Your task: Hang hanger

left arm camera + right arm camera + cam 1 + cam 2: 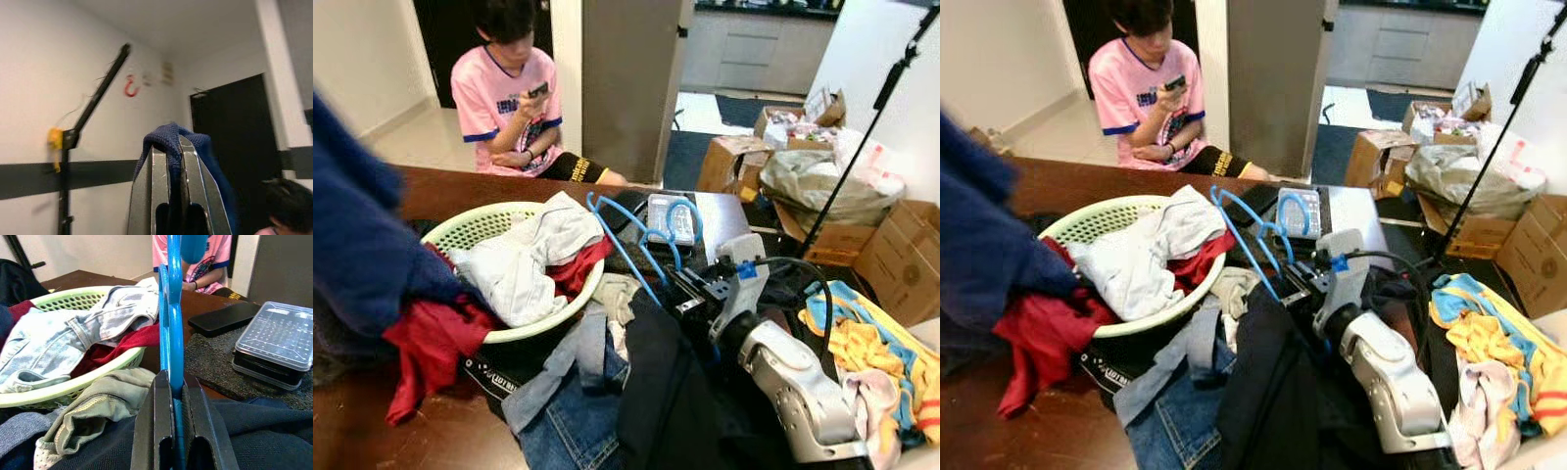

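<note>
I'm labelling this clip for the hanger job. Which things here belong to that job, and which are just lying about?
Part of the job:
- blue plastic hanger, clamped in the right gripper
- dark blue knitted garment, pinched in the left gripper

Lying about:
- pale green plastic laundry basket of clothes
- clear-lidded plastic box
- black phone
- cardboard boxes
- seated person

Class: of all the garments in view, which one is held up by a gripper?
The dark blue knitted garment, clamped in the left gripper. The others lie in the basket or on the table.
</note>
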`<state>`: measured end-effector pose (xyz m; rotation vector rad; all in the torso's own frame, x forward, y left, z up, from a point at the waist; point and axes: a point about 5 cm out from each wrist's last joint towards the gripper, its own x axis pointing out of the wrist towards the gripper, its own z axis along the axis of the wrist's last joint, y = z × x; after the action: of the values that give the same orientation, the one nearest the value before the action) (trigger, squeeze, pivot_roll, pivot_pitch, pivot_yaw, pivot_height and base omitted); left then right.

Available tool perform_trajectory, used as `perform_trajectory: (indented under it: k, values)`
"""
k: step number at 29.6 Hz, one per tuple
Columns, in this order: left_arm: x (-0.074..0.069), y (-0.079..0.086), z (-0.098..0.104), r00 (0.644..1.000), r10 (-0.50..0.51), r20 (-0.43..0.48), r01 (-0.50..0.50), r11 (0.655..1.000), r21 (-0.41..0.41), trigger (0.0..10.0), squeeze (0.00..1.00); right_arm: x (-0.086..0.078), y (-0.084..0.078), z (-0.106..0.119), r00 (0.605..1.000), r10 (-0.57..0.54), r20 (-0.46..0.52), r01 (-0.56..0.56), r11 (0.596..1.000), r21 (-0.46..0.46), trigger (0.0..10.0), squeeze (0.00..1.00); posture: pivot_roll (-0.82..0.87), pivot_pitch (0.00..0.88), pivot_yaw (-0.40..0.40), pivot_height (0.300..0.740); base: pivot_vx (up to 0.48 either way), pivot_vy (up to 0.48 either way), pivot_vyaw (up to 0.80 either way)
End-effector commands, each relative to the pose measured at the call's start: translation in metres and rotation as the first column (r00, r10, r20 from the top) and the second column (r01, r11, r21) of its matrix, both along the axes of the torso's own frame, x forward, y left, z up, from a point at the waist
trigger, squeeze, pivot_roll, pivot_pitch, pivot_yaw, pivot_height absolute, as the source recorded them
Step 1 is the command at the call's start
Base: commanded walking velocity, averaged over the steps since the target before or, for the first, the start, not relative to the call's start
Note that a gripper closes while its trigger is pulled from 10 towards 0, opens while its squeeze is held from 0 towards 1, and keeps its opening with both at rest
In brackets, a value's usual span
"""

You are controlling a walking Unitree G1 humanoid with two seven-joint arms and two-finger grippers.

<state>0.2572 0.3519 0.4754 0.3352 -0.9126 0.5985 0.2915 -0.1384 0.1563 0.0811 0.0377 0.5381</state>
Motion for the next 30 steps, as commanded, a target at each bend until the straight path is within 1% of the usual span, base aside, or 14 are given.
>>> perform_trajectory:
  k: [1, 6, 9, 14, 16, 17, 18, 19, 21, 24, 25, 28, 29, 30]
  values:
    - [-0.008, 0.0, 0.006, 0.999, 0.025, 0.04, -0.026, 0.999, 0.028, 0.0, 0.0, -0.001, -0.001, -0.011, 0.999, -0.007, -0.053, 0.007, 1.0, -0.013, 10.0, 0.0, 0.04, 0.006, -0.042, 0.74, 0.0, 0.0, 0.0]
    - [0.025, -0.029, -0.015, 0.988, -0.151, -0.043, 0.153, 0.987, 0.039, 0.0, 0.0, 0.0, -0.002, -0.011, 0.998, -0.008, -0.055, 0.007, 1.0, -0.013, 10.0, 0.0, 0.04, 0.009, -0.041, 0.74, 0.0, 0.0, 0.0]
    - [0.058, -0.075, -0.054, 0.918, -0.356, -0.174, 0.367, 0.929, 0.037, 0.0, 0.0, 0.0, -0.003, -0.01, 0.998, -0.009, -0.056, 0.009, 1.0, -0.011, 10.0, 0.0, 0.03, 0.011, -0.039, 0.74, 0.0, 0.0, 0.0]
    - [0.072, -0.108, -0.083, 0.828, -0.506, -0.244, 0.52, 0.854, -0.008, 0.0, 0.0, -0.001, -0.003, -0.01, 0.998, -0.01, -0.057, 0.009, 1.0, -0.011, 10.0, 0.0, 0.03, 0.01, -0.038, 0.74, 0.0, 0.0, 0.0]
    - [0.078, -0.162, -0.125, 0.612, -0.712, -0.345, 0.731, 0.676, -0.097, 0.0, 0.0, -0.001, -0.004, -0.01, 0.998, -0.009, -0.058, 0.009, 1.0, -0.012, 10.0, 0.0, 0.03, 0.012, -0.036, 0.74, 0.0, 0.0, 0.0]
    - [0.078, -0.162, -0.125, 0.612, -0.712, -0.345, 0.731, 0.676, -0.097, 0.0, 0.0, -0.001, -0.004, -0.01, 0.998, -0.009, -0.058, 0.009, 1.0, -0.012, 10.0, 0.0, 0.03, 0.012, -0.036, 0.74, 0.0, 0.0, 0.0]
    - [0.073, -0.195, -0.15, 0.45, -0.79, -0.417, 0.831, 0.541, -0.13, 0.8, 0.0, -0.001, -0.004, -0.01, 0.998, -0.008, -0.059, 0.008, 1.0, -0.012, 10.0, 0.0, 0.03, 0.013, -0.037, 0.74, 0.0, 0.0, 0.0]
    - [0.073, -0.195, -0.15, 0.45, -0.79, -0.417, 0.831, 0.541, -0.13, 0.8, 0.0, -0.001, -0.004, -0.01, 0.998, -0.008, -0.059, 0.008, 1.0, -0.012, 10.0, 0.0, 0.03, 0.013, -0.037, 0.74, 0.0, 0.0, 0.0]
    - [0.057, -0.238, -0.187, 0.155, -0.864, -0.479, 0.916, 0.307, -0.257, 0.8, 0.0, -0.001, -0.004, -0.011, 0.998, -0.007, -0.062, 0.006, 1.0, -0.013, 10.0, 0.0, 0.03, 0.014, -0.038, 0.74, 0.0, 0.0, 0.0]
    - [0.048, -0.251, -0.203, 0.048, -0.857, -0.513, 0.925, 0.232, -0.302, 2.1, 0.0, -0.001, -0.004, -0.011, 0.998, -0.006, -0.063, 0.006, 1.0, -0.013, 10.0, 0.0, 0.03, 0.014, -0.035, 0.74, 0.0, 0.0, 0.0]
    - [0.044, -0.259, -0.219, -0.01, -0.835, -0.549, 0.916, 0.213, -0.341, 4.9, 0.0, -0.001, -0.004, -0.011, 0.998, -0.006, -0.065, 0.005, 1.0, -0.013, 10.0, 0.0, 0.03, 0.013, -0.034, 0.74, 0.0, 0.0, 0.0]
    - [0.041, -0.262, -0.229, -0.039, -0.818, -0.574, 0.909, 0.21, -0.36, 4.9, 0.0, -0.001, -0.003, -0.011, 0.998, -0.005, -0.067, 0.004, 1.0, -0.013, 10.0, 0.0, 0.03, 0.013, -0.033, 0.74, 0.0, 0.0, 0.0]
    - [0.04, -0.265, -0.241, -0.058, -0.788, -0.612, 0.9, 0.224, -0.373, 10.0, 0.0, -0.001, -0.003, -0.012, 0.998, -0.004, -0.069, 0.004, 1.0, -0.013, 10.0, 0.0, 0.03, 0.012, -0.035, 0.74, 0.0, 0.0, 0.0]
    - [0.04, -0.265, -0.241, -0.058, -0.788, -0.612, 0.9, 0.224, -0.373, 10.0, 0.0, -0.001, -0.003, -0.012, 0.998, -0.004, -0.069, 0.004, 1.0, -0.013, 10.0, 0.0, 0.03, 0.012, -0.035, 0.74, 0.0, 0.0, 0.0]
